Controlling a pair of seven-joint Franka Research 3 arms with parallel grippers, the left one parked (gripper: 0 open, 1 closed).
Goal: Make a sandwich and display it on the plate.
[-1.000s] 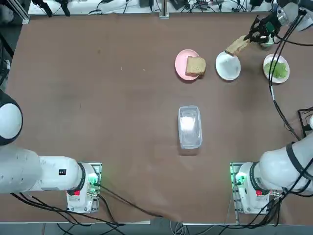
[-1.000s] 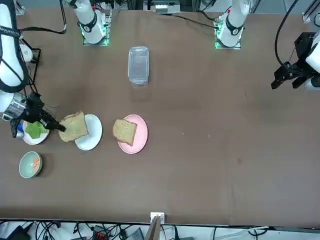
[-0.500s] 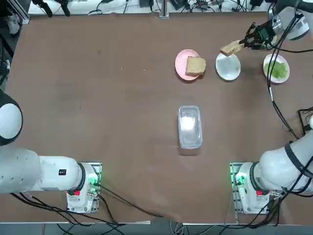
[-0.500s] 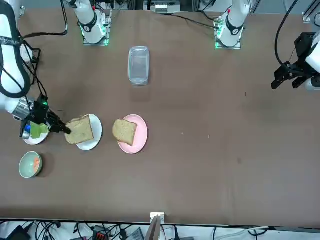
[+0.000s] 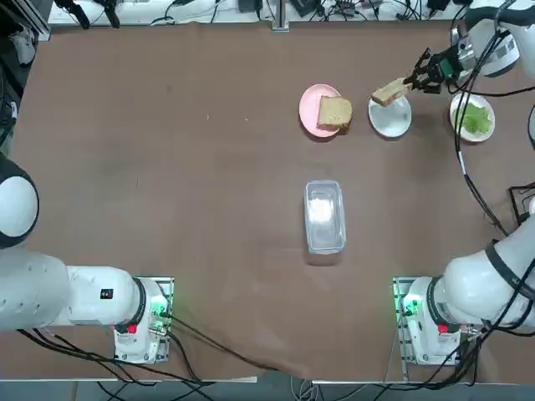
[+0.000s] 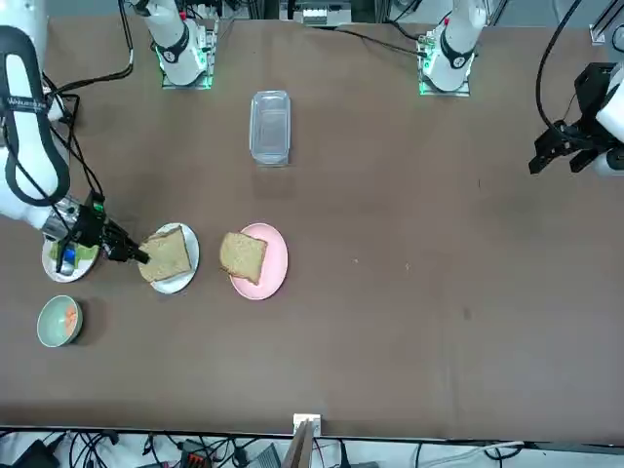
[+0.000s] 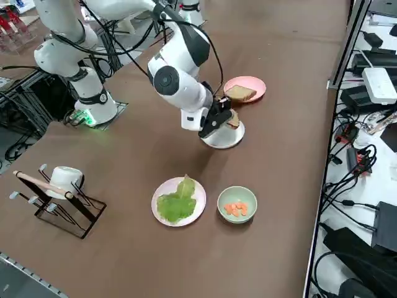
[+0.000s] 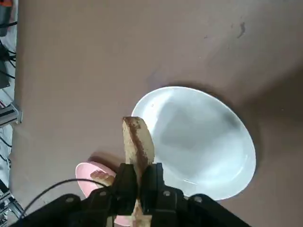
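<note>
We are holding a bread slice [image 5: 389,91] pinched edge-on in our right hand [image 5: 412,82], hovering over the empty white plate [image 5: 390,119], beside the pink plate [image 5: 310,102] bearing another slice [image 5: 334,112].

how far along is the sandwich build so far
Early. In hand: the right gripper is shut on a bread slice over the empty white plate. Left: the second slice sits on the pink plate, and the lettuce lies on its own plate.
</note>
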